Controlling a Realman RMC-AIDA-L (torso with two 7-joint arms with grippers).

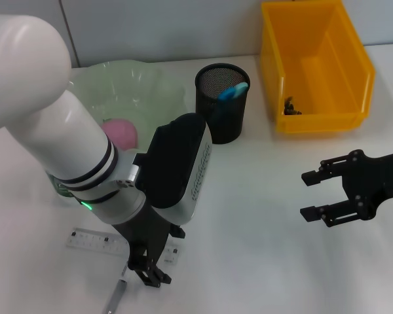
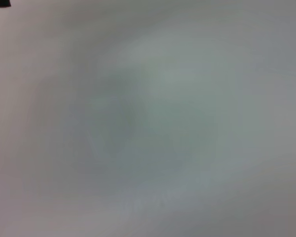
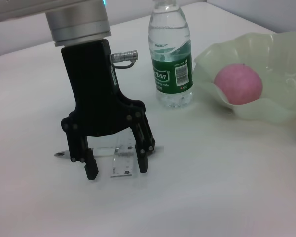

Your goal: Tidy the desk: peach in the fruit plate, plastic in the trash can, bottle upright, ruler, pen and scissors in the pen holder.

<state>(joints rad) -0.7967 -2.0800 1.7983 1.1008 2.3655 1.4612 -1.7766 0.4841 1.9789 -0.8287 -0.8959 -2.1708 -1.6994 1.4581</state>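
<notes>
At the lower left of the head view the left pincer [image 1: 149, 269] points down at the white bench [image 1: 262, 261], its fingers spread apart and holding nothing. The right wrist view shows those fingers straddling one end of the clear ruler [image 3: 122, 159], which lies flat on the bench; a slim pen [image 3: 64, 153] lies just behind it. In the head view the ruler [image 1: 95, 241] runs out to the left of the pincer and the pen [image 1: 114, 298] pokes toward the bottom edge.

The right pincer [image 1: 312, 194] hovers at the right edge of the frame, open and empty.

The pink peach [image 1: 121, 133] sits in the pale green fruit plate [image 1: 150, 88] at upper left. The bottle [image 3: 170, 54] stands upright beside the plate. The black mesh pen holder [image 1: 223, 103] stands at top centre with a blue-handled item inside. The yellow bin [image 1: 314, 65] sits at the upper right.
</notes>
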